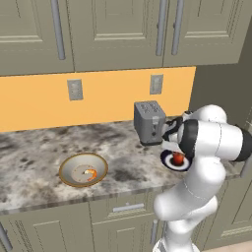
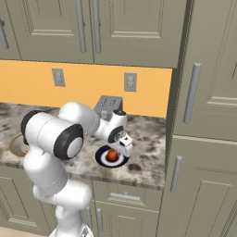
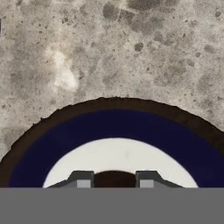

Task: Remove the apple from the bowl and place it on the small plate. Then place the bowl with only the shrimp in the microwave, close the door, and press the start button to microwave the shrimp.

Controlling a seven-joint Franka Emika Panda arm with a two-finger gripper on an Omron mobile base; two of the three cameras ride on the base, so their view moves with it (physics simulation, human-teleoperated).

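Observation:
The small red apple (image 2: 111,155) rests over the white centre of the small plate (image 2: 100,159), a navy-banded plate by the counter's front edge. My gripper (image 3: 114,180) points down at it, and its fingers (image 3: 83,179) are shut on the apple (image 3: 114,176), which fills the gap between them. From the left base view the apple (image 1: 178,158) and plate (image 1: 167,162) peek out behind my forearm. Farther left stands the tan-rimmed bowl (image 1: 64,170) with the curled orange shrimp (image 1: 91,173) inside. The microwave and its door are out of view.
A grey toaster (image 1: 149,122) stands just behind the plate against the orange wall. Tall beige cabinets (image 2: 203,139) rise right of the marbled counter (image 1: 34,152). Upper cabinets hang overhead. My own arm hides part of the bowl (image 2: 14,147) in the right base view.

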